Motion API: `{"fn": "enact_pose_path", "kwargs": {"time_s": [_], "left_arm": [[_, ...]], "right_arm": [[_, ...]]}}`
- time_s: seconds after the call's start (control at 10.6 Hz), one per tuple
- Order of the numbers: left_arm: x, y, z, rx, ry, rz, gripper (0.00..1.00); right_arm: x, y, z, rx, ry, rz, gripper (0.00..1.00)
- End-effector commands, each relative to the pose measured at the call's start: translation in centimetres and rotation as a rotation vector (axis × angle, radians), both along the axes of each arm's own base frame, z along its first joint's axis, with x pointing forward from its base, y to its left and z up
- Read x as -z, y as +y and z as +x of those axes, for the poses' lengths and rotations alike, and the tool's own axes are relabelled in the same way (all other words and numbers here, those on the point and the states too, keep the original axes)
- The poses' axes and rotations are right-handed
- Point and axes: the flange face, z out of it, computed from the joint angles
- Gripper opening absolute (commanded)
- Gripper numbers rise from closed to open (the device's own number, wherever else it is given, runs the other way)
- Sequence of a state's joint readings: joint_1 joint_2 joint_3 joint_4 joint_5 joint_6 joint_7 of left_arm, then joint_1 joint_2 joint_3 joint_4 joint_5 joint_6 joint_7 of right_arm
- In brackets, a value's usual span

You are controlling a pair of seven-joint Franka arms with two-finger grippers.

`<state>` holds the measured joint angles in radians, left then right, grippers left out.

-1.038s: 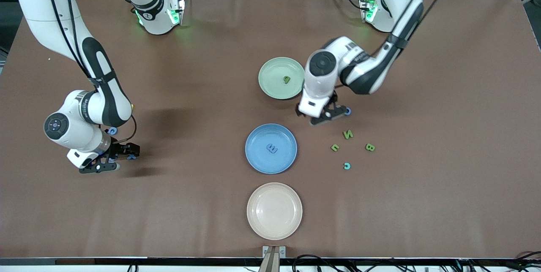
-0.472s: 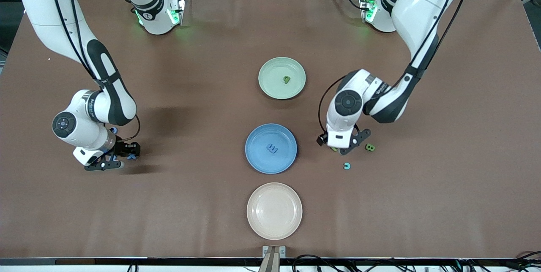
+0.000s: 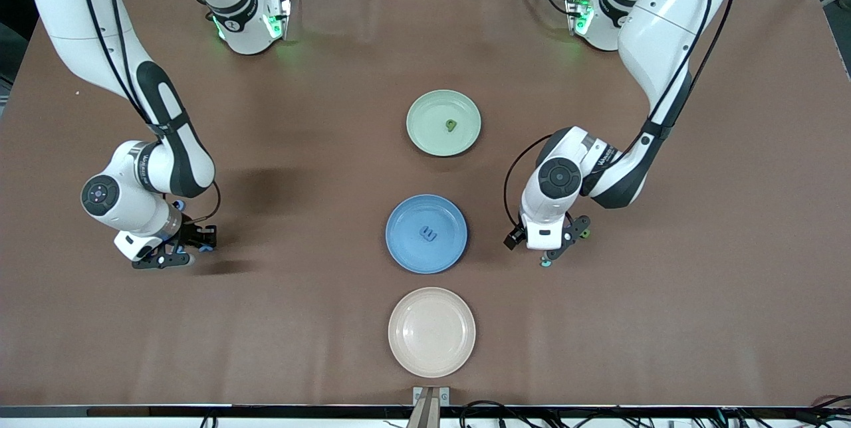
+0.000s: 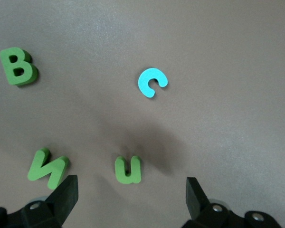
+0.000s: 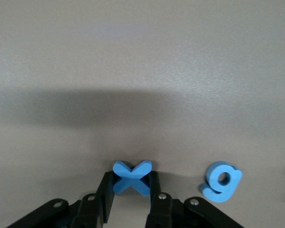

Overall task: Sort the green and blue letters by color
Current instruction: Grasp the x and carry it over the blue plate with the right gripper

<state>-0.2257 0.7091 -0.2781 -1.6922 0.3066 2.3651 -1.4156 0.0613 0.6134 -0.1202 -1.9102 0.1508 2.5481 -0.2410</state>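
Note:
My right gripper (image 5: 131,183) is shut on a blue X (image 5: 132,177) down at the table, toward the right arm's end (image 3: 199,245). A blue g (image 5: 222,180) lies beside it. My left gripper (image 4: 131,190) hangs open low over a green U (image 4: 128,169), with a green N (image 4: 47,166), a green B (image 4: 18,67) and a light blue C (image 4: 152,82) around it. In the front view the left gripper (image 3: 555,245) hides most of these letters. A blue E (image 3: 429,234) lies in the blue plate (image 3: 405,252). One green letter (image 3: 451,125) lies in the green plate (image 3: 425,112).
A beige plate (image 3: 431,331) sits nearest the front camera, in line with the blue and green plates along the table's middle. Bare brown table surrounds both letter groups.
The left arm swung from beside the green plate to over the green letters, still open. The right gripper closed on the blue X.

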Motion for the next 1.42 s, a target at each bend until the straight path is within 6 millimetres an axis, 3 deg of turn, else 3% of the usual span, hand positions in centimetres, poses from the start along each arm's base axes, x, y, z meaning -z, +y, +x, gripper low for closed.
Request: {"fn": "enact_pose_path", "kwargs": {"time_s": [0.0,0.47,0.57,0.66,1.04,1.32], "left_arm": [[1.5,-0.3,0.4,-0.034,-0.010,-0.028,1.00],[2.7,0.1,0.4,-0.041,0.003,-0.019,1.00],[2.7,0.1,0.4,-0.062,0.003,-0.020,0.38],[2.8,0.2,0.4,-0.086,0.003,-0.017,0.00],[2.7,0.1,0.4,-0.078,-0.001,-0.015,0.00],[1.5,0.1,0.7,-0.059,-0.021,-0.016,0.00]], "right_arm": [[-1.6,3.4,0.9,0.036,-0.020,0.059,0.06],[-4.5,18.1,2.0,0.196,-0.062,0.126,0.06],[-5.2,20.9,2.0,0.218,-0.069,0.152,0.06],[-5.8,23.8,1.7,0.230,-0.070,0.201,0.06],[-7.6,34.7,0.9,0.206,-0.085,0.354,0.06],[-7.8,39.8,-0.9,0.144,-0.083,0.377,0.08]]}}
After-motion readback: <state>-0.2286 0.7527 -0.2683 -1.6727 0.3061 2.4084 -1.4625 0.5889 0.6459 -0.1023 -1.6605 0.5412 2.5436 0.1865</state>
